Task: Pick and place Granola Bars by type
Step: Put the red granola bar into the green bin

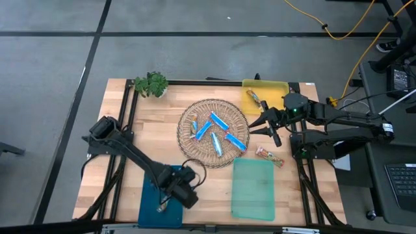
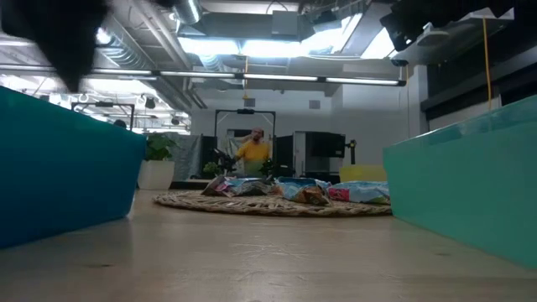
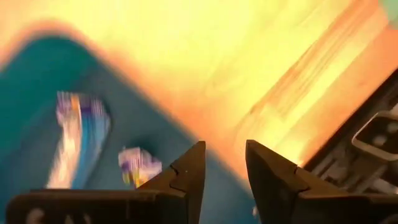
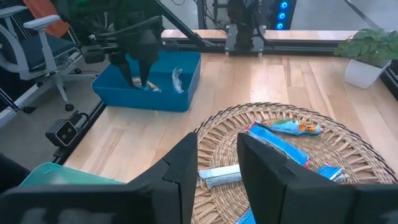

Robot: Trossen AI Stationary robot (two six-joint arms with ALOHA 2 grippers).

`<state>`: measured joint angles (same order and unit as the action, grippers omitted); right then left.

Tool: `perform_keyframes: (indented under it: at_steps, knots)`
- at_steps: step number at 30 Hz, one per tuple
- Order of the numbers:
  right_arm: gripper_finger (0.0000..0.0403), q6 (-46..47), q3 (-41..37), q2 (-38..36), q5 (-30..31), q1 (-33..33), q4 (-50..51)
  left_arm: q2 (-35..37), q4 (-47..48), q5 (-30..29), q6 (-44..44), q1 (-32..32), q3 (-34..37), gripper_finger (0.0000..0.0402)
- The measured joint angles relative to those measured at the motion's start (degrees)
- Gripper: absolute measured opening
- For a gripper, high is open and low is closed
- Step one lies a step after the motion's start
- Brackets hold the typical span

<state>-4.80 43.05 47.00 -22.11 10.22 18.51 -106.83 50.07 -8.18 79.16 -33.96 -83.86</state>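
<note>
- Sorting looks well under way but far from finished, judging by where the Granola Bars (image 1: 214, 133) lie now.
- Most of them, mainly blue-wrapped, sit spread out on the woven mat (image 1: 192, 144) in the middle of the table (image 1: 117, 136).
- Two bars lie in the blue tray (image 4: 161, 93) at the near-left corner; the right wrist view shows them on its floor.
- The yellow tray (image 1: 276, 87) at the far right holds what looks like one bar, though from above it is too small to be sure.
- One orange-brown bar (image 1: 269, 156) rests on the bare wood right of the mat, just beyond the green tray (image 1: 253, 195), which holds nothing I can see.
- The left gripper (image 1: 170, 200) hangs over the blue tray, fingers slightly parted and pinching nothing.
- The right gripper (image 1: 260, 123) hovers at the mat's right edge, fingers spread a little and empty, pointed at the bars.
- My guess: the mat still needs clearing, and the stray bar on the wood needs a tray.
</note>
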Motion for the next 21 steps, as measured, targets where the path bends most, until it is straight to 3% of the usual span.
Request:
perform_keyframes:
  at_steps: [6, 15, 21]
  knots:
    - [0.0117, 2.6, 0.0, 0.5, 0.0, 0.0, -4.2, 0.3, 2.1, -7.3, -10.2, 5.0, -1.9, 0.0106]
    - [0.0121, 6.1, 0.0, 3.0, 2.7, 0.0, -10.8, 7.8, 13.6, -21.8, -13.5, 10.8, -1.9, 0.0106]
    - [0.0178, 7.9, 0.0, 3.5, 5.2, -0.4, -9.2, 15.3, 18.8, -33.9, -18.5, 12.0, -1.9, 0.0106]
